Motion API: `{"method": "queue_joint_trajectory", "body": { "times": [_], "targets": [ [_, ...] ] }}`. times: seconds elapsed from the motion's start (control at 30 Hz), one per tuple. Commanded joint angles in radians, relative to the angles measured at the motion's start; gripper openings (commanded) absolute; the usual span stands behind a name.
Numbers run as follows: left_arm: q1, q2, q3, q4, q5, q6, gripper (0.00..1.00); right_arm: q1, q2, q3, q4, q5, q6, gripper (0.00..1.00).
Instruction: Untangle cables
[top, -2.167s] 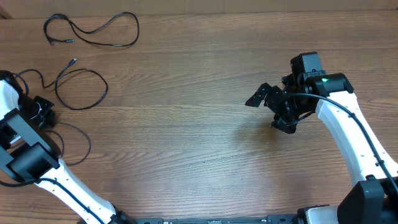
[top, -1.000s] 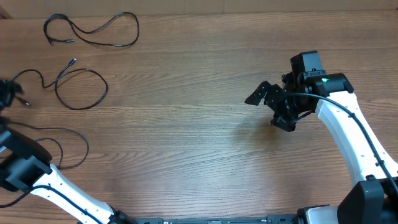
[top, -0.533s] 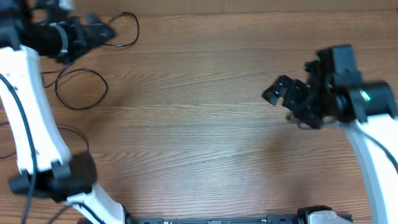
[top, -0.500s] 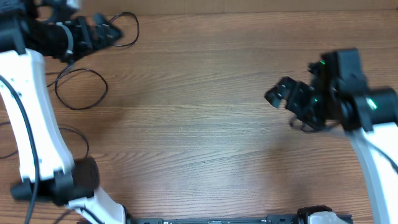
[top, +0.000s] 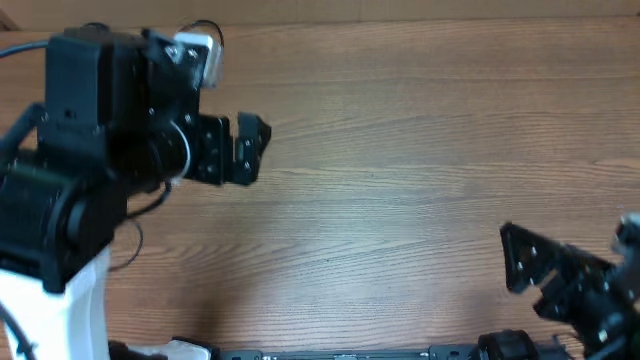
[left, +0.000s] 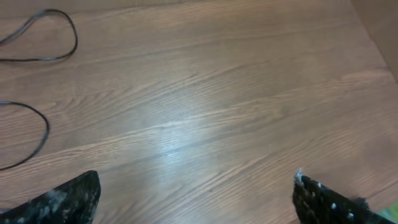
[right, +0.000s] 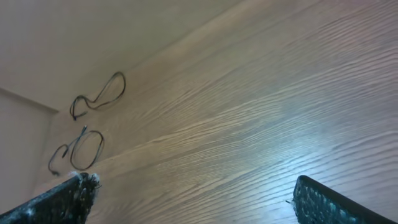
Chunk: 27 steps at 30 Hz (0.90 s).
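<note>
While pincers (left: 196, 200) (right: 196, 199) gape, cables (left: 75, 40) lying apart

Overhead looks straight down at the table (top: 400, 150); both high wrist views share the cables (left: 75, 42).

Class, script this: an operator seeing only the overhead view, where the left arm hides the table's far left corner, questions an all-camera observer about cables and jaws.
Operator: Where are the cables?
Observer: The right wrist view shows two: a far cable and a near cable, each looped, seemingly apart.
Operator: Left gripper holding anything?
Observer: No. The left gripper has its jaws wide, only bare table between.
Operator: The right?
Observer: The right gripper is open and empty.
</note>
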Motion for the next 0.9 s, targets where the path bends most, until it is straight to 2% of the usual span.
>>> {"method": "queue_joint_trajectory", "body": {
  "times": [0.0, 0.07, 0.13, 0.2, 0.4, 0.5, 0.87],
  "targets": [
    [-0.134, -0.106, -0.04, -0.003, -0.192, -0.099, 0.98, -0.002, -0.048, -0.054, -0.002, 0.025, -0.003, 1.0],
    [-0.217, -0.171, -0.081, -0.013, -0.307, -0.174, 1.0, -0.002, -0.055, -0.074, -0.001, 0.026, -0.002, 1.0],
    [-0.295, -0.246, -0.141, -0.015, -0.349, -0.216, 1.0, -0.002, -0.054, -0.088, 0.007, 0.027, -0.002, 1.0],
    [-0.382, -0.372, -0.268, -0.012, -0.408, -0.322, 1.0, -0.002, -0.053, -0.103, 0.014, 0.027, -0.002, 1.0],
    [-0.443, -0.647, -0.593, 0.058, -0.507, -0.46, 1.0, -0.002, -0.053, -0.11, 0.036, 0.027, -0.002, 1.0],
    [-0.443, -0.73, -0.682, 0.095, -0.52, -0.477, 1.0, -0.002, -0.053, -0.11, 0.035, 0.026, -0.002, 1.0],
    [-0.443, -0.742, -0.691, 0.052, -0.518, -0.475, 1.0, -0.002, -0.053, -0.11, 0.035, 0.026, -0.002, 1.0]
  ]
}}
